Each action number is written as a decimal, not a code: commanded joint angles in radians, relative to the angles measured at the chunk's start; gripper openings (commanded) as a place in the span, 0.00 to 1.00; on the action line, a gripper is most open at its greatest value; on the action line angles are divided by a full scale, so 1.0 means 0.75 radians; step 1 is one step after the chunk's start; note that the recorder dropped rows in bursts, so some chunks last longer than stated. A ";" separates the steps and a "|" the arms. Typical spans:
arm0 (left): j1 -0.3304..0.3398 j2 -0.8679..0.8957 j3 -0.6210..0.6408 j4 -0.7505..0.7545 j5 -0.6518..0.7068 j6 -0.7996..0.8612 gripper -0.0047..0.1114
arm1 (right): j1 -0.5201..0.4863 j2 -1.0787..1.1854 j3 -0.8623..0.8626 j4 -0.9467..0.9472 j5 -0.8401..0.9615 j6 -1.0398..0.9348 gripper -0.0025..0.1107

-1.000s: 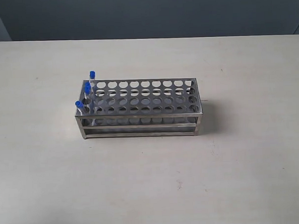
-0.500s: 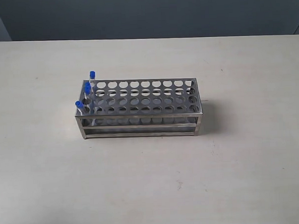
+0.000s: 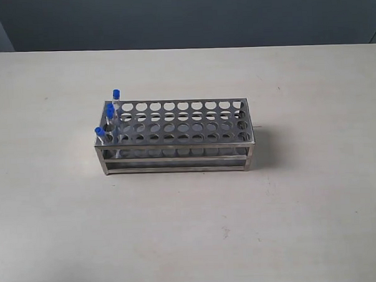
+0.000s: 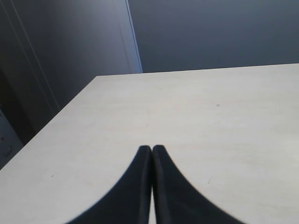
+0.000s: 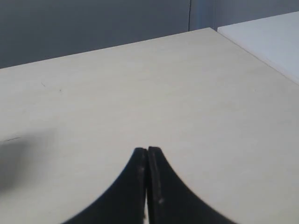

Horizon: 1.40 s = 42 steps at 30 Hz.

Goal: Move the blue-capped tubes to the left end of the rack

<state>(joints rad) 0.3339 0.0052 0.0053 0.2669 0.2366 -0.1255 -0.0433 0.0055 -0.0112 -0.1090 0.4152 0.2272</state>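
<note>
Clenched on nothing: left gripper (image 4: pixel 152 149), black tips pressed together over pale worktop (image 4: pixel 210 121). Likewise right gripper (image 5: pixel 147 150), tips touching, nothing between. Mid-frame in the exterior view, on the worktop: rack (image 3: pixel 176 159), shiny steel, top plate full of round holes, open sides. Standing in holes at its left end: tubes (image 3: pixel 116 94), thin, clear, bright blue caps, three caps plainly apart, a fourth hard to tell. Cannot place rack against either gripper: never together in one view.

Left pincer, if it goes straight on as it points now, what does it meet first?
Probably nothing: ahead of the shut left pincer lies only bare table, though depth is unclear.
</note>
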 commanded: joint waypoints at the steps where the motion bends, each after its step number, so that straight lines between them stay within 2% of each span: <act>1: -0.009 -0.007 -0.007 0.004 -0.005 -0.002 0.05 | -0.005 -0.007 0.015 0.020 -0.031 -0.024 0.02; 7: -0.009 -0.007 -0.007 0.004 -0.005 -0.002 0.05 | -0.005 -0.007 0.015 0.026 -0.046 -0.041 0.02; 14: -0.009 -0.007 -0.007 0.004 -0.005 -0.002 0.05 | -0.005 -0.007 0.015 0.133 -0.073 -0.319 0.02; 42: -0.009 -0.007 -0.007 0.004 -0.005 -0.002 0.05 | -0.005 -0.007 0.015 0.145 -0.073 -0.313 0.02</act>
<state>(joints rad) 0.3339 0.0052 0.0053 0.2669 0.2366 -0.1255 -0.0433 0.0047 -0.0037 0.0000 0.3776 -0.0053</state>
